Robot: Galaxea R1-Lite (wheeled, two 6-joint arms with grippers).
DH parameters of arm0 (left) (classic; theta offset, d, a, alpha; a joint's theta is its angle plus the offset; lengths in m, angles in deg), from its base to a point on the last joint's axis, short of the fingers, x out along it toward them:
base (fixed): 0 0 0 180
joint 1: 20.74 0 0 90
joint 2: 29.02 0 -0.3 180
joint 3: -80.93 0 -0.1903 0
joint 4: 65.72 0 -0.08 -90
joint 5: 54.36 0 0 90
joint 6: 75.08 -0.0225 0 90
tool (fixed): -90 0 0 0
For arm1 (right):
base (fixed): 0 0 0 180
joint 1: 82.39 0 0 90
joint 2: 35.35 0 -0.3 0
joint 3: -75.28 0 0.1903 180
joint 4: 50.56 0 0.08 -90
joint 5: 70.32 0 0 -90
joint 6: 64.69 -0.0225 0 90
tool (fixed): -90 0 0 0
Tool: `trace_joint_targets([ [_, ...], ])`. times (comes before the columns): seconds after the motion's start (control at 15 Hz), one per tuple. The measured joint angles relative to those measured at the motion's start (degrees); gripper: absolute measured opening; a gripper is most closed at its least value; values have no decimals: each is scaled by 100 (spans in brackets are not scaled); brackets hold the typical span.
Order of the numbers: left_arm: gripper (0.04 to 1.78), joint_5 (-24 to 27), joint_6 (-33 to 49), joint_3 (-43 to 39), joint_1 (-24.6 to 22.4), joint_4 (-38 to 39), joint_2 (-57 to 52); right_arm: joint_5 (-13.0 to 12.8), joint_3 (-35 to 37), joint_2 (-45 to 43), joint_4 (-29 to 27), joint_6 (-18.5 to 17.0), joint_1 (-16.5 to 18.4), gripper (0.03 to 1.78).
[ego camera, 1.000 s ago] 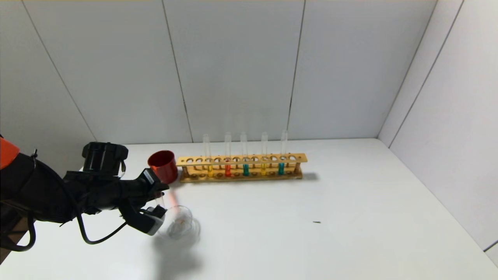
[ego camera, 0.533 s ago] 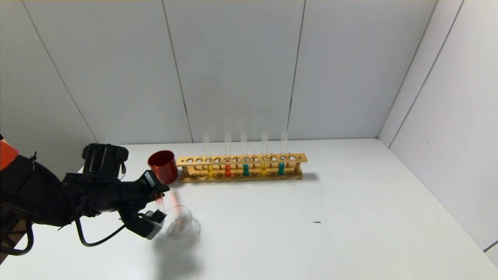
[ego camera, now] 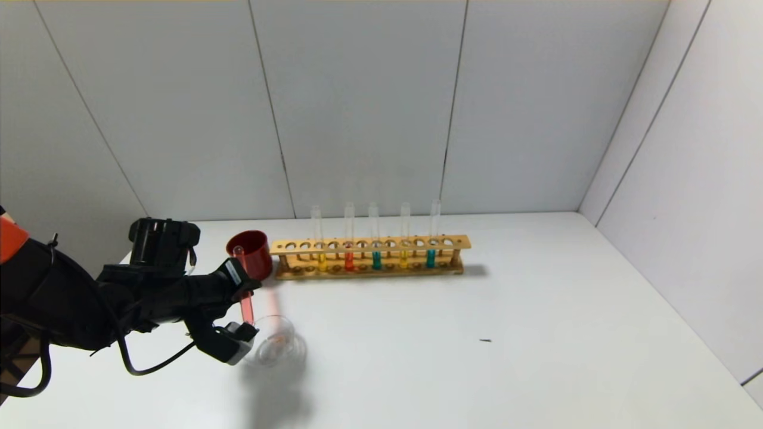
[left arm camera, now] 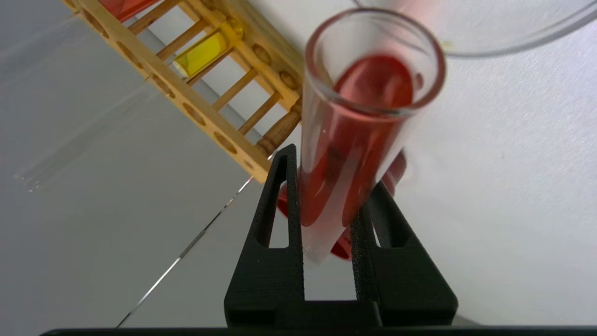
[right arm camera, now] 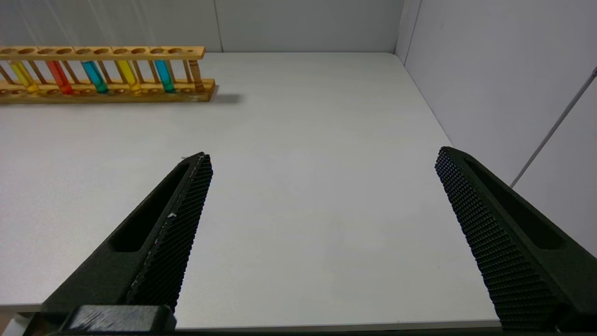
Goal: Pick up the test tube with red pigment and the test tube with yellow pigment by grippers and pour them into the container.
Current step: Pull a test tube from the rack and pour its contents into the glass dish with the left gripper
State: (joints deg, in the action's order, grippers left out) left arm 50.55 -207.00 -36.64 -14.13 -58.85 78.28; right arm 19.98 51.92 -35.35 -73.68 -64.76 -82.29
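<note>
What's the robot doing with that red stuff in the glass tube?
The left gripper is shut on the test tube with red pigment, holding it just beside the container on the white table. The red liquid is in the tube. Five more tubes stand in the wooden rack. The right gripper waits open, apart from the work.

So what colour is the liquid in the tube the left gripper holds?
Red, clearest in the left wrist view: test tube, left gripper.

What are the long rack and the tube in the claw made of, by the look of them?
The rack looks like varnished light wood: honey colour, turned posts. The test tube with red pigment, clamped in the left gripper, seems clear glass or plastic: see-through wall, shiny rolled rim.
</note>
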Motion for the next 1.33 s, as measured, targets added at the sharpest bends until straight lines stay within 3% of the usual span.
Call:
trace_joint_targets([
  [1.33,33,-63,-361,-39,100,226,-61,0,0,0,0,0,0,175],
])
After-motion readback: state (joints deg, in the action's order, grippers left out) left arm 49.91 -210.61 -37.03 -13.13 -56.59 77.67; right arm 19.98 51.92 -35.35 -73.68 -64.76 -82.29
